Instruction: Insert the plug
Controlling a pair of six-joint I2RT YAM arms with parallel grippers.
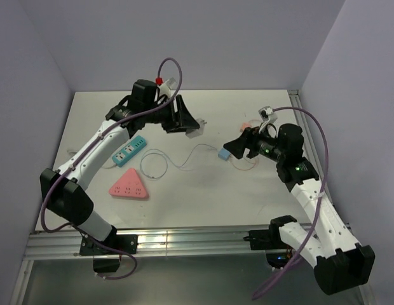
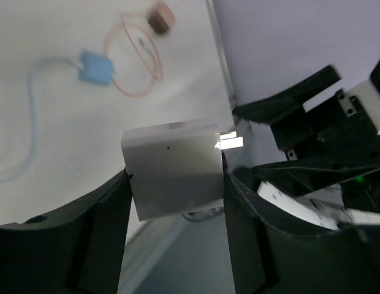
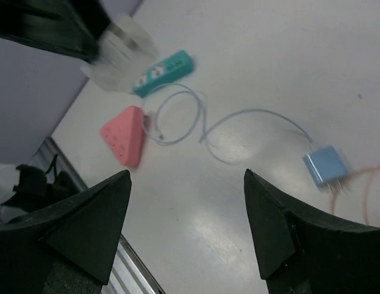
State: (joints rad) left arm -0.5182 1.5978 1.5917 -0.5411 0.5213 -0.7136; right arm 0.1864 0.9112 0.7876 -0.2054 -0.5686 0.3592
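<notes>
Two power strips lie on the worktop (image 1: 203, 203) as candidates: a teal strip (image 1: 130, 151) (image 3: 165, 72) and, just in front of it, a pink triangular strip (image 1: 128, 185) (image 3: 124, 135). The white plug (image 1: 196, 131) (image 2: 173, 168) is near neither. The left arm (image 1: 101, 143) holds it raised over the far middle of the worktop, jaws closed on its two flat sides, with bright prongs sticking out sideways. To do this step well, I judge the arm should bring the plug over to its own side and turn the wrist until the prongs point straight down. It should then line them up with one socket's slots while hovering and press squarely. A tilted push would likely skate the strip along, since nothing pins either one. The right arm (image 1: 311, 197) is raised too, its jaws open and empty, with the blue plug (image 1: 225, 154) (image 2: 97, 67) (image 3: 325, 168) just beside them; it could steady a strip. That plug's pale cable (image 2: 29, 98) loops across the space between the plugs and the strips, close to the pink strip's corner, and might snag a low sweep. The left arm's own link overhangs the teal strip. A brown plug (image 2: 159, 18) lies farther off, out of the way.
</notes>
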